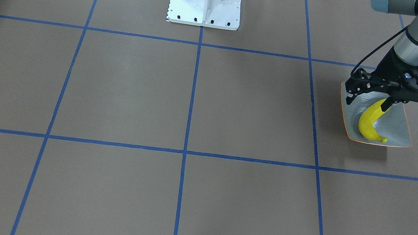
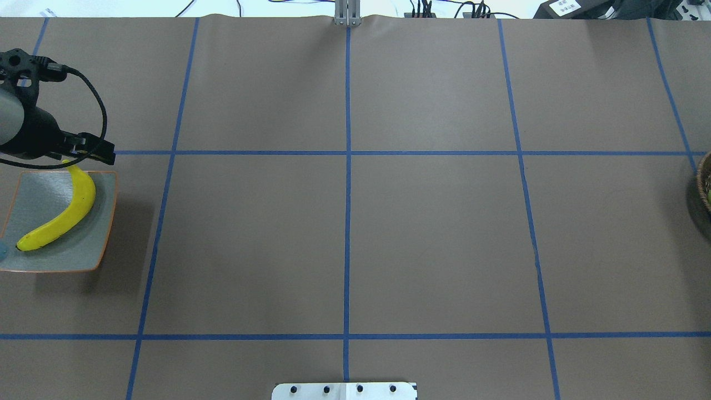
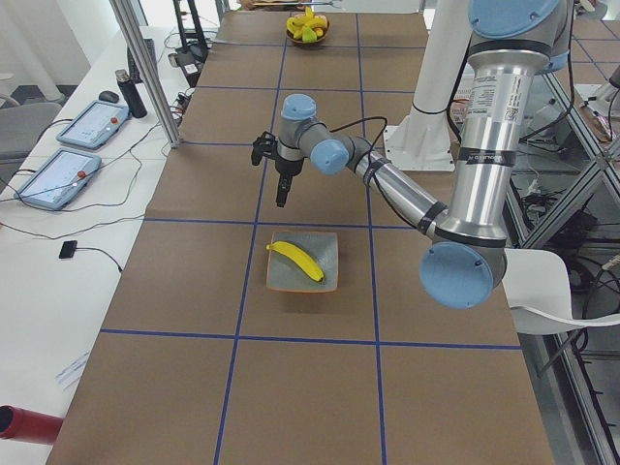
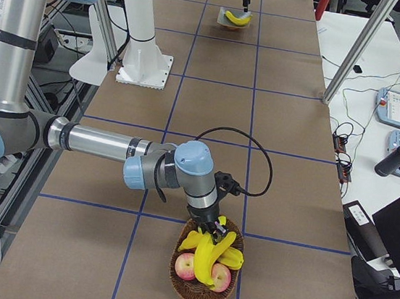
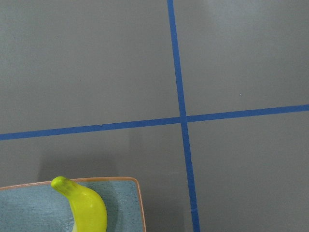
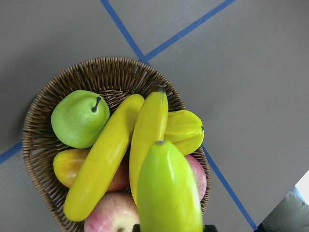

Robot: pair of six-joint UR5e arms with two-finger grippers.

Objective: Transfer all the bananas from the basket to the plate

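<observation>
One yellow banana (image 1: 370,121) (image 2: 66,216) (image 5: 87,208) lies across the grey-green plate (image 1: 398,129) (image 2: 39,194) at the table's left end. My left gripper (image 1: 369,101) (image 3: 281,194) hangs open high above the table, both fingers well clear of the banana, holding nothing. At the other end, my right gripper (image 4: 211,227) is raised above the wicker basket (image 6: 38,111) (image 4: 183,282). It is shut on a banana (image 6: 169,193) that sits raised close to the wrist camera. Two more bananas (image 6: 104,159) (image 6: 147,140) lie in the basket.
The basket also holds a green pear (image 6: 77,118), pink apples (image 6: 111,217) and another yellow fruit (image 6: 186,130). The white robot base (image 1: 205,1) stands at the table's near middle edge. Blue tape lines grid the brown table. Tablets and cables lie beyond the far edge.
</observation>
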